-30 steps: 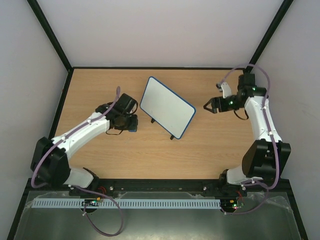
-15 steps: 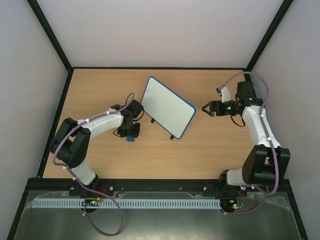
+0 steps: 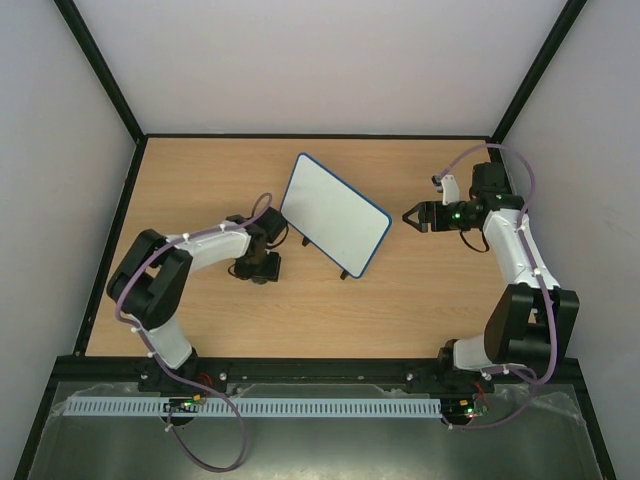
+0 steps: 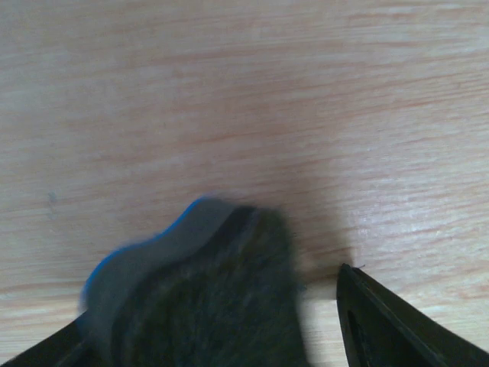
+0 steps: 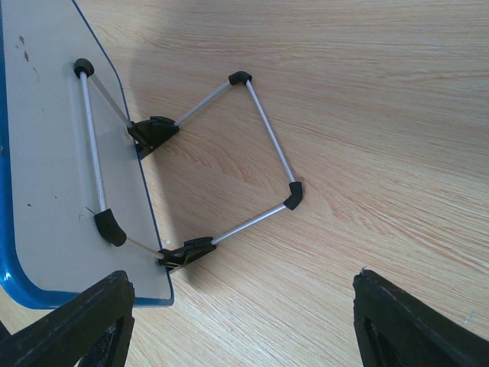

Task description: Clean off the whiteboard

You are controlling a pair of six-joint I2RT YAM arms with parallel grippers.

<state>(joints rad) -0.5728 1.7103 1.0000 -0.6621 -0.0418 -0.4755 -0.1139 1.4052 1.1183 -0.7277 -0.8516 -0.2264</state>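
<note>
The whiteboard point(image 3: 333, 213), white with a thin blue rim, stands tilted on its wire stand mid-table; its face looks blank in the top view. My left gripper point(image 3: 262, 268) is low on the table just left of the board. In the left wrist view the blue-and-black eraser point(image 4: 206, 306) lies blurred between the spread jaws of the left gripper point(image 4: 210, 302), with a gap to the right finger point(image 4: 382, 321). My right gripper point(image 3: 410, 217) hovers open to the right of the board. It faces the board's grey back point(image 5: 46, 153) and the stand point(image 5: 260, 122), holding nothing point(image 5: 243, 279).
Bare wooden tabletop point(image 3: 430, 300) surrounds the board. White walls with black frame posts point(image 3: 100, 70) enclose the table on three sides. A slotted cable rail point(image 3: 300, 408) runs along the near edge by both arm bases.
The left arm moved down to the table, and its jaws opened off the eraser. The right gripper barely moved.
</note>
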